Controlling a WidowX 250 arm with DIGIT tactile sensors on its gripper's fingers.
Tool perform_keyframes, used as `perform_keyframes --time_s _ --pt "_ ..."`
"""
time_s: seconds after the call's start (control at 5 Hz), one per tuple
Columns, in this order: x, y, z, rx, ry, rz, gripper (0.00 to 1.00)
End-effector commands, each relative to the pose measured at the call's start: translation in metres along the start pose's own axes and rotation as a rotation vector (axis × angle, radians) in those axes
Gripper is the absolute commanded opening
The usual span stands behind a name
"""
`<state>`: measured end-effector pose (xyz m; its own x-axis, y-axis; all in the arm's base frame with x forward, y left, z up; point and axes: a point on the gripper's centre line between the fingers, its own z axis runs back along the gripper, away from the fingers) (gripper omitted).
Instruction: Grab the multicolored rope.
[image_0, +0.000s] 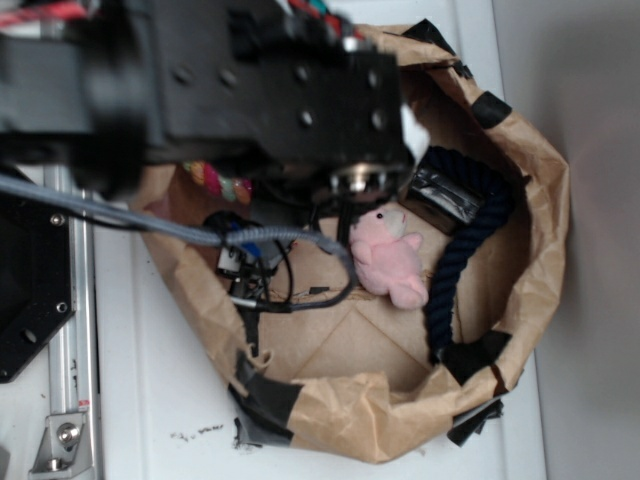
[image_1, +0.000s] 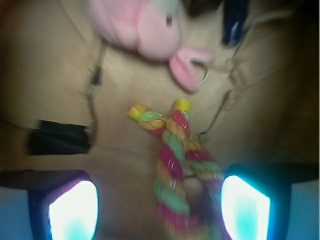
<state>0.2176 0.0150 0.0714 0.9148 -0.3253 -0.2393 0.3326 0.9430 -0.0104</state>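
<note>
Wrist view showed the gripper with its jaws spread apart, the multicolored rope lying between the two fingers, nearer the right one, on the brown paper floor. A pink bunny lay beyond its yellow-tipped ends. Outside, the paper bag also held a dark navy rope.
</note>
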Motion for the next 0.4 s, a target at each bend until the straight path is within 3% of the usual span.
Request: perform_keyframes --time_s 0.0,0.2 --pt "-0.013 0.023 -0.052 -0.049 -0.137 -0.091 1.0" --pt "-0.01 0.048 -0.056 -0.027 -0.177 -0.076 1.0"
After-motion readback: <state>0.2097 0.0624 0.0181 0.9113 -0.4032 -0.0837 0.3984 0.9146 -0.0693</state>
